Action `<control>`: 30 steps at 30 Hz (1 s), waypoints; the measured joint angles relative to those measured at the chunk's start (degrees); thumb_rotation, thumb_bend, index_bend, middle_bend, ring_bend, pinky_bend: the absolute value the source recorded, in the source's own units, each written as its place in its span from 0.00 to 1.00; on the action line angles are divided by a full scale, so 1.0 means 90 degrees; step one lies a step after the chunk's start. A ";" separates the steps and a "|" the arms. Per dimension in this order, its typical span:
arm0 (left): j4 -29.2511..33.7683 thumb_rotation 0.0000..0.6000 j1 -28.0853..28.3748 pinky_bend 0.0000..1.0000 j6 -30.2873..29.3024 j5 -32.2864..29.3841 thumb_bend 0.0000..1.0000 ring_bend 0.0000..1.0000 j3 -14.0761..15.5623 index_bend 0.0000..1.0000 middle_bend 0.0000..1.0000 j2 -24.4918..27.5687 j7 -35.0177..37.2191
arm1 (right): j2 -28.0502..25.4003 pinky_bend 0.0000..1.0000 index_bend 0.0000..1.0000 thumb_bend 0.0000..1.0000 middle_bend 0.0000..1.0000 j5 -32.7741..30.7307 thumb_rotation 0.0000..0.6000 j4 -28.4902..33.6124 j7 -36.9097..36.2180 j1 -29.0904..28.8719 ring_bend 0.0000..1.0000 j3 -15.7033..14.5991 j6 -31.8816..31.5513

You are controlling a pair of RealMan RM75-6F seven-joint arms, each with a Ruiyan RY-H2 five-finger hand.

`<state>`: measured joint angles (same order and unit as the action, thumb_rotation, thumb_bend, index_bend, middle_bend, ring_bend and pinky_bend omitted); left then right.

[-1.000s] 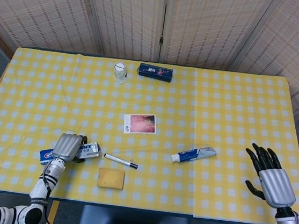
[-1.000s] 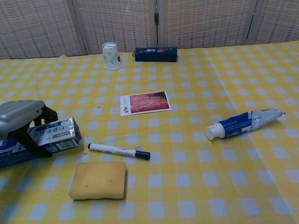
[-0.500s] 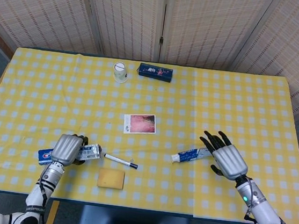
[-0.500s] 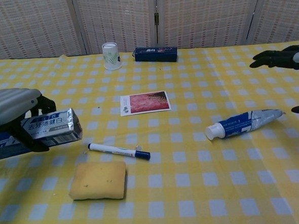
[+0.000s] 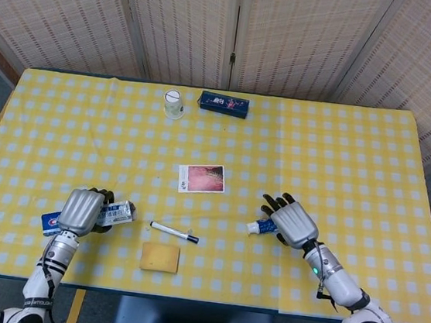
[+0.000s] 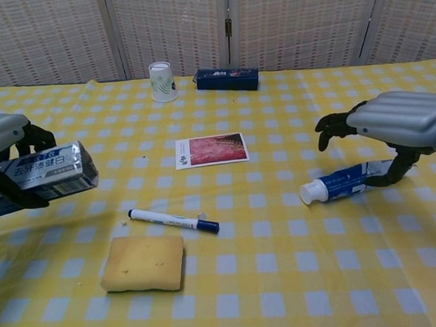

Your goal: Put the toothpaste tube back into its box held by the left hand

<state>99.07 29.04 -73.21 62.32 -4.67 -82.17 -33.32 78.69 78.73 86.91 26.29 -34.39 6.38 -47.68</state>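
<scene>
Left hand (image 5: 80,211) grips the toothpaste box (image 6: 47,172) around its middle, fingers wrapped over the top; in chest view the box looks lifted off the yellow checked tablecloth (image 5: 339,168), long axis roughly level, near end facing the right hand. Right hand (image 5: 293,222) sits over the toothpaste tube (image 6: 350,179) with fingers spread and curved down; chest view shows the thumb (image 6: 391,172) low beside the tube's tail and the other fingers (image 6: 332,124) arched above it, apart from it, so the hand is unclenched and grasps nothing that can be seen; thumb contact with the tube cannot be told. Tube lies flat on the cloth directly under the right hand, white cap end (image 6: 306,194) sticking out toward the left hand, well apart from the box. Between the two hands, nearer the left hand, lies a marker pen (image 5: 174,232) with a dark cap at the end toward the right hand. Just beside the marker on the robot's side lies a yellow sponge (image 5: 160,257), flat. Farther out from both hands, about midway between them, lies a photo card (image 5: 201,178). At the far edge, well away from both hands, stands a paper cup (image 5: 174,104) upside down, with a dark blue box (image 5: 223,104) just beside it on the right-hand side. Behind the table stand woven screen panels (image 5: 239,24).
</scene>
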 measured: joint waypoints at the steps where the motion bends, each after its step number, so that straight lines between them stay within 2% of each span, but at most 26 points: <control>1: 0.0038 1.00 -0.0035 0.63 -0.0031 0.0058 0.16 0.52 0.0017 0.58 0.57 0.0045 0.0048 | 0.0029 0.18 0.28 0.32 0.15 -0.0034 1.00 -0.0052 -0.0001 -0.0018 0.24 -0.0008 0.0016; 14: 0.0354 1.00 -0.0276 0.63 -0.0241 0.0571 0.16 0.52 0.0136 0.58 0.57 0.0371 0.0209 | 0.0785 0.18 0.31 0.32 0.19 -0.0066 1.00 -0.0952 -0.0570 -0.0363 0.27 -0.0158 0.0270; 17: 0.0461 1.00 -0.0309 0.63 -0.0291 0.0612 0.16 0.52 0.0126 0.58 0.57 0.0441 0.0148 | 0.0968 0.20 0.35 0.32 0.21 -0.0077 1.00 -0.1139 -0.0568 -0.0460 0.29 -0.0178 0.0334; 21: 0.0528 1.00 -0.0367 0.63 -0.0326 0.0640 0.16 0.52 0.0108 0.58 0.57 0.0516 0.0155 | 0.1150 0.29 0.47 0.32 0.31 -0.0051 1.00 -0.1340 -0.0534 -0.0506 0.36 -0.0202 0.0221; 26: 0.0526 1.00 -0.0412 0.63 -0.0300 0.0627 0.16 0.52 0.0086 0.58 0.57 0.0564 0.0230 | 0.1276 0.49 0.63 0.32 0.45 0.0098 1.00 -0.1476 -0.0503 -0.0481 0.50 -0.0221 -0.0152; 30: 0.0481 1.00 -0.0421 0.63 -0.0242 0.0603 0.16 0.52 0.0052 0.58 0.57 0.0576 0.0276 | 0.1367 0.56 0.71 0.32 0.51 0.0247 1.00 -0.1653 -0.0515 -0.0433 0.56 -0.0231 -0.0497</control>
<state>103.40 25.25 -75.39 67.74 -4.20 -76.98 -30.84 90.99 80.95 72.03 21.65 -38.29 4.29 -52.15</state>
